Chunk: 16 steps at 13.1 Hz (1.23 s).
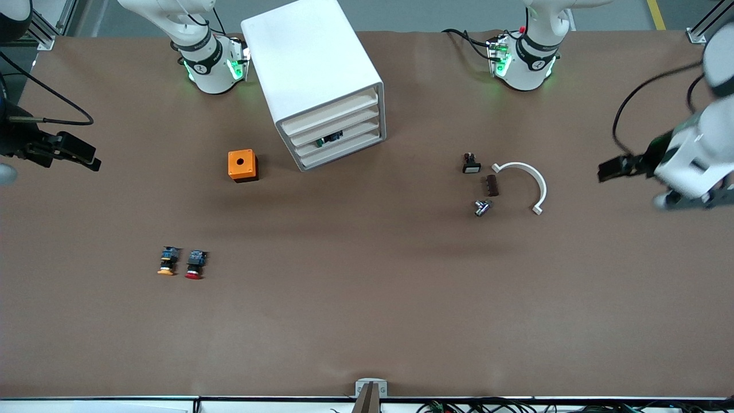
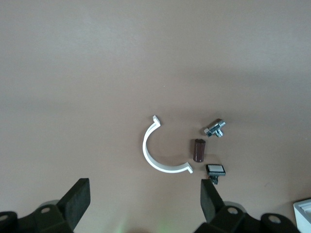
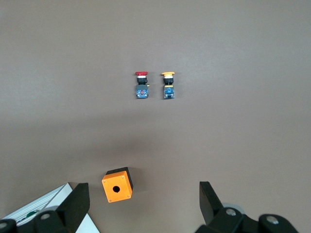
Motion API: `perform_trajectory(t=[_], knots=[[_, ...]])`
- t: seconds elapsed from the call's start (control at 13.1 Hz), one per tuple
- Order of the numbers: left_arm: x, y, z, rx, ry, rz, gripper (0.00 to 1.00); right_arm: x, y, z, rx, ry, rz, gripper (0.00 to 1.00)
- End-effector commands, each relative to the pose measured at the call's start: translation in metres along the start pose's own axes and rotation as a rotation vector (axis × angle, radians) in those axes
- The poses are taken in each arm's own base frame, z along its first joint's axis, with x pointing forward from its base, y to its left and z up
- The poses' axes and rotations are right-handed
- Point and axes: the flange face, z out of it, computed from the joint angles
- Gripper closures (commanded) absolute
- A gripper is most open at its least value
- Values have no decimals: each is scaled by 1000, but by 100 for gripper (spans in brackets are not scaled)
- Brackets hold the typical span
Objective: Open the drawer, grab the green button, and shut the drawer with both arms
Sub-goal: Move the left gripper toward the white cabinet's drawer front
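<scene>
Starting at the right arm's end of the table, the right gripper (image 3: 141, 206) hangs with fingers wide apart, holding nothing. All three drawers of the cabinet (image 1: 309, 69) are closed; the button (image 1: 331, 138) shows dimly inside the third drawer (image 1: 338, 139). The left gripper (image 2: 143, 204) is spread equally and empty. Better to pull this drawer straight along its slide, while the other arm holds the cabinet steady.

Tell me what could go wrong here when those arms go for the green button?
The three drawers in the cabinet look alike, so an arm might pull the wrong one. The button lies in a closed drawer. The cabinet stands loose and angled, so pulling may drag it. The left gripper and right gripper wait open at the table ends.
</scene>
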Motion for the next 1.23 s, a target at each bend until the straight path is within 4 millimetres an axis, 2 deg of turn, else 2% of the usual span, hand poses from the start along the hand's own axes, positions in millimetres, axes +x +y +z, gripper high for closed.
perform_trajectory(t=[0.0,0.15,0.23,0.54,0.69,0.92,1.15], knots=[[46,11,34,-5,-45,9,0,-2,-2,-2,0,-1,3,0],[60,18,60,-4,-81,-63,0,-2,1,-1,0,-6,8,0],[62,30,72,2,-97,-128,0,-2,3,-1,0,-6,12,0],[65,105,113,18,-123,-427,0,-1,7,2,-1,-13,29,0],[58,150,139,18,-178,-583,0,-1,8,2,-1,-13,31,0],[34,228,178,24,-312,-874,0,0,11,2,-1,-13,33,0],[9,282,210,69,-447,-1127,0,0,11,3,-1,-15,34,0]])
